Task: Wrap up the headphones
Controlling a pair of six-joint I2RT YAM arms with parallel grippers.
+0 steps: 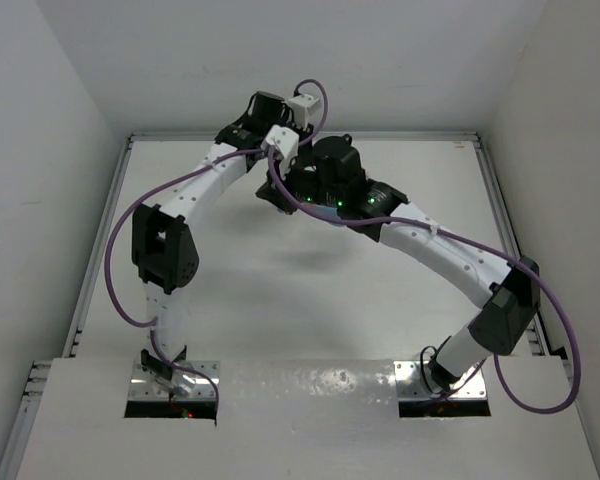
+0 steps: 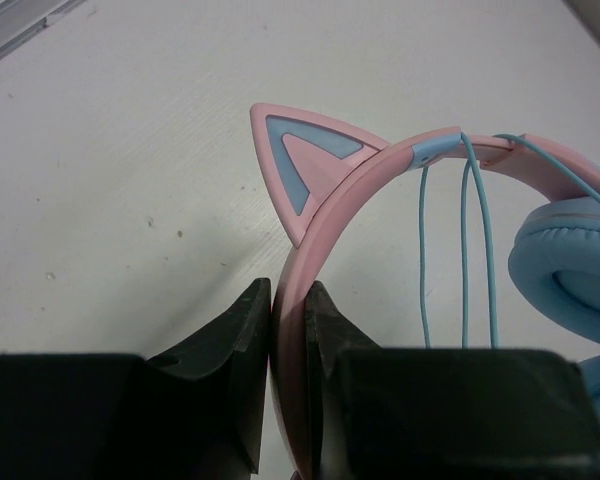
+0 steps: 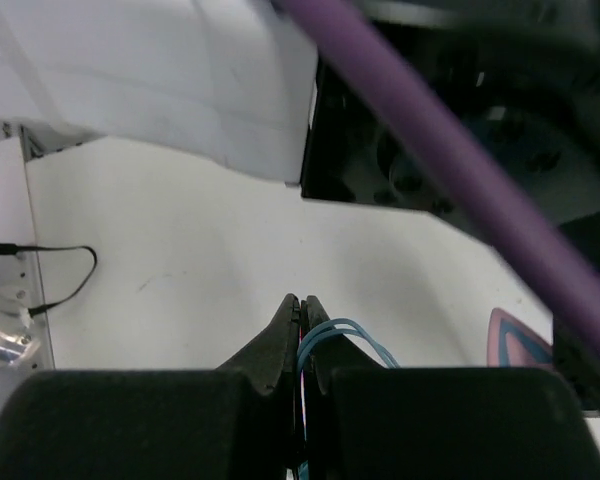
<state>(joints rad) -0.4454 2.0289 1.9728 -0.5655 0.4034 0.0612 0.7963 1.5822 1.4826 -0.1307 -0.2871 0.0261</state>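
Observation:
The headphones (image 2: 325, 225) show in the left wrist view: a pink headband with a cat ear (image 2: 300, 165) and a light blue ear cup (image 2: 570, 270) at the right. Their thin teal cable (image 2: 467, 240) runs in three strands over the headband. My left gripper (image 2: 288, 300) is shut on the pink headband. In the right wrist view my right gripper (image 3: 301, 312) is shut on the teal cable (image 3: 348, 335), which loops out to the right of the jaws. A cat ear (image 3: 520, 342) peeks in at the right. In the top view both wrists (image 1: 300, 175) meet and hide the headphones.
A thick purple robot cable (image 3: 450, 150) crosses the right wrist view in front of the left arm's black housing (image 3: 420, 150). A thin black wire (image 3: 50, 275) lies by the metal rail at the table's left edge. White walls enclose the table (image 1: 280, 300).

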